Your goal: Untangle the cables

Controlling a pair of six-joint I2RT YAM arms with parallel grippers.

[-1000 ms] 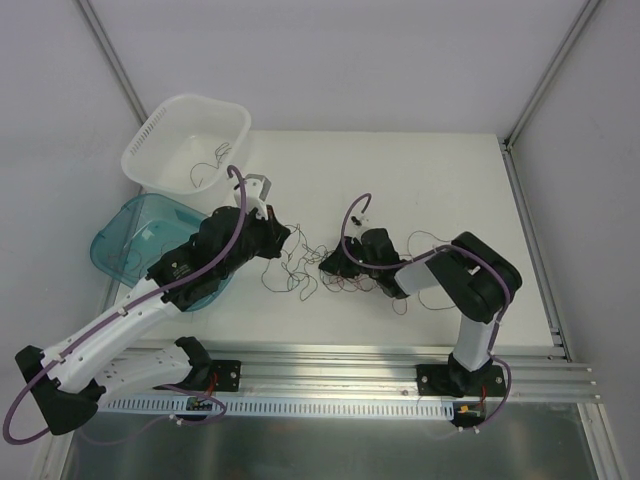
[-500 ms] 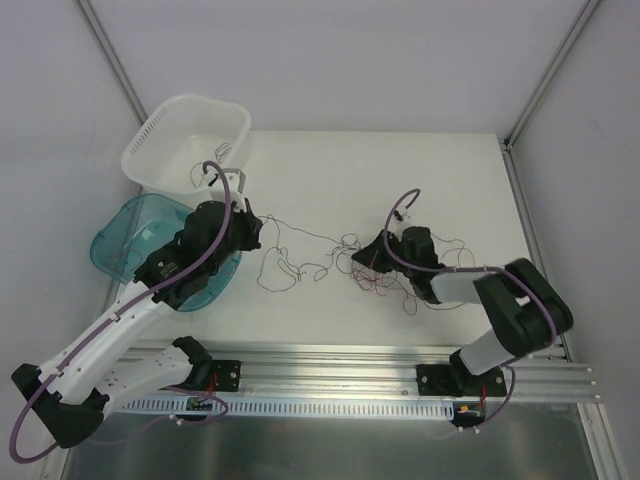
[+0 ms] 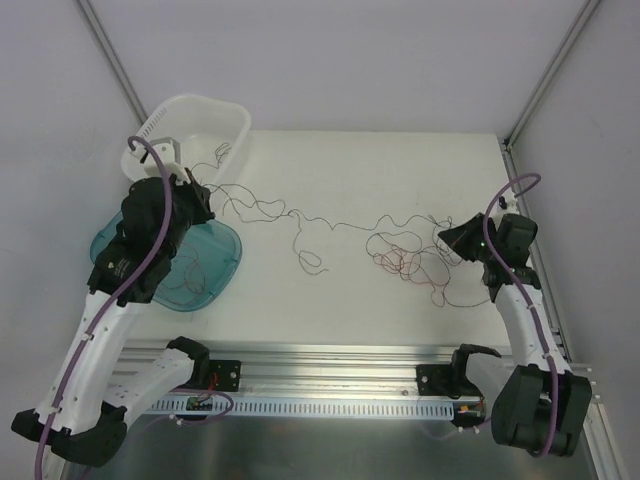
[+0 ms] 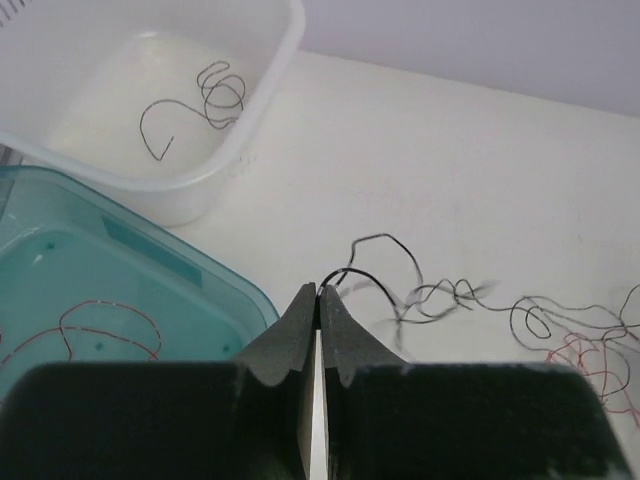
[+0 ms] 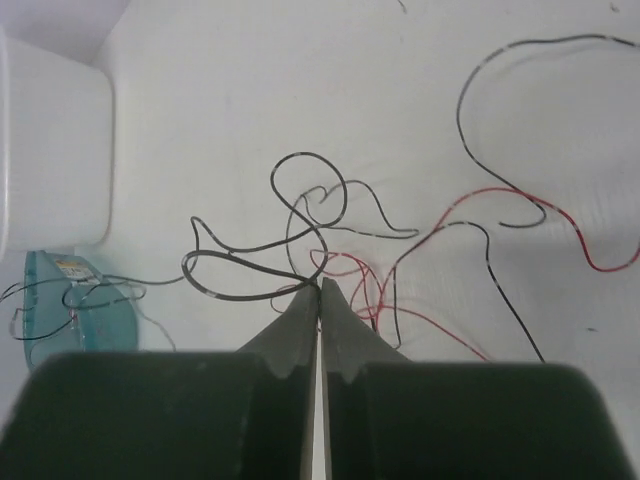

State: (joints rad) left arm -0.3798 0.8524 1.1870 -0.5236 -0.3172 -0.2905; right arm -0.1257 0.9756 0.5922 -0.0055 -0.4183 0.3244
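Note:
The cables [image 3: 340, 222] are thin curly red and dark wires, stretched in a long loose line across the table between my two grippers. My left gripper [image 3: 197, 187] is shut on a dark wire end [image 4: 362, 277] near the baskets. My right gripper [image 3: 452, 240] is shut on dark wires [image 5: 250, 270] at the right, with red strands [image 5: 470, 205] looped beside and under it. A loose bunch of red and dark strands [image 3: 405, 262] lies left of the right gripper.
A white basket [image 3: 190, 140] at the back left holds a dark wire [image 4: 205, 95]. A teal tray [image 3: 205, 270] below it holds a red wire [image 4: 95, 325]. The table's right edge rail [image 3: 530, 230] runs close to the right arm.
Both arms have pulled apart: the left gripper moved left and back toward the baskets, the right gripper moved right. The knotted bunch has stretched into a long loose line.

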